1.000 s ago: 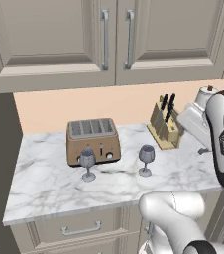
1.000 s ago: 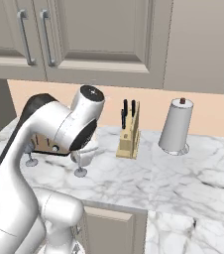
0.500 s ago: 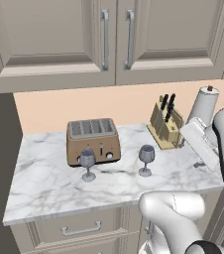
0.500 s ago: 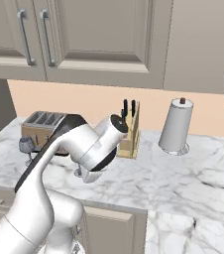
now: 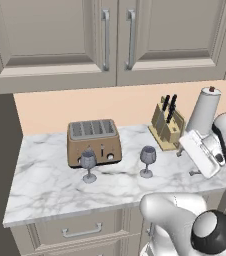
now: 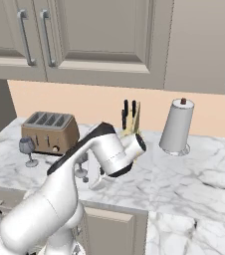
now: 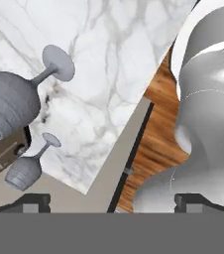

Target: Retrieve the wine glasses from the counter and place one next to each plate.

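Note:
Two smoky grey wine glasses stand upright on the marble counter (image 5: 50, 185). One glass (image 5: 88, 165) is just in front of the toaster, the other (image 5: 147, 160) further right. My gripper (image 5: 186, 163) hangs open to the right of that second glass, apart from it, with nothing between its fingers. In the hand view both glasses lie to the left of the gripper (image 7: 112, 204): the nearer glass (image 7: 10, 104) is large, the farther one (image 7: 25, 171) small. From the right base view, the left glass (image 6: 28, 149) is plain and the other (image 6: 80, 172) peeks out behind my arm. The plates are out of view.
A brown four-slot toaster (image 5: 94, 142) stands behind the left glass. A knife block (image 5: 167, 125) and a paper towel roll (image 5: 205, 112) stand at the back right, close behind my hand. Wall cabinets (image 5: 115, 40) hang above. Drawers (image 5: 75, 232) sit under the counter edge.
My arm has swung down and toward the front of the counter, bringing the hand level with the right glass. The gripper has stayed open. Both glasses stand where they were.

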Tool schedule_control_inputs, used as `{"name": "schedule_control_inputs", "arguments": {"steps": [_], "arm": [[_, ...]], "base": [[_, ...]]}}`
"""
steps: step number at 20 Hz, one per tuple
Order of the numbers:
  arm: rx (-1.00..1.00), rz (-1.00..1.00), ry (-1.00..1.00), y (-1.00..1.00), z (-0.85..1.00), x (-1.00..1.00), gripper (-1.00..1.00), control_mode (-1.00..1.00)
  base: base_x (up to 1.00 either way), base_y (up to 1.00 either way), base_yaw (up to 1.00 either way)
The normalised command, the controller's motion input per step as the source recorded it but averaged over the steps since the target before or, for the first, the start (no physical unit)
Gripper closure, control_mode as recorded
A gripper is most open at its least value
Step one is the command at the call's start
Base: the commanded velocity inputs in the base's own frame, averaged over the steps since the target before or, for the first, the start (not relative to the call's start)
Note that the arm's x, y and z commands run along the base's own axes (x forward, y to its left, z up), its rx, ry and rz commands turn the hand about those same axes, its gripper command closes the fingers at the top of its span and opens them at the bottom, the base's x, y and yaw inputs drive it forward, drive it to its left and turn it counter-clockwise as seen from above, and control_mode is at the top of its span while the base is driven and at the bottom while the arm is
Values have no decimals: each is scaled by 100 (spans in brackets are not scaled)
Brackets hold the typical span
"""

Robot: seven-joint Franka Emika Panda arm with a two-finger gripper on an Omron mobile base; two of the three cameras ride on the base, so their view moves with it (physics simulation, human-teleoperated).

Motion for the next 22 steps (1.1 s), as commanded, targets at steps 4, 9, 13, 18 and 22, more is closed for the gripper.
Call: {"name": "schedule_control_inputs", "arguments": {"steps": [4,9,13,18,22], "arm": [[14,0,16,-8,-33,45,-100,-100],[22,4,23,-1,-34,39,-100,-100],[14,0,7,0,-21,33,-100,-100],[2,-6,0,0,-10,37,-100,-100],[0,-7,0,0,-13,40,-100,-100]], "base": [[0,0,0],[0,0,0],[0,0,0],[0,0,0],[0,0,0]]}}
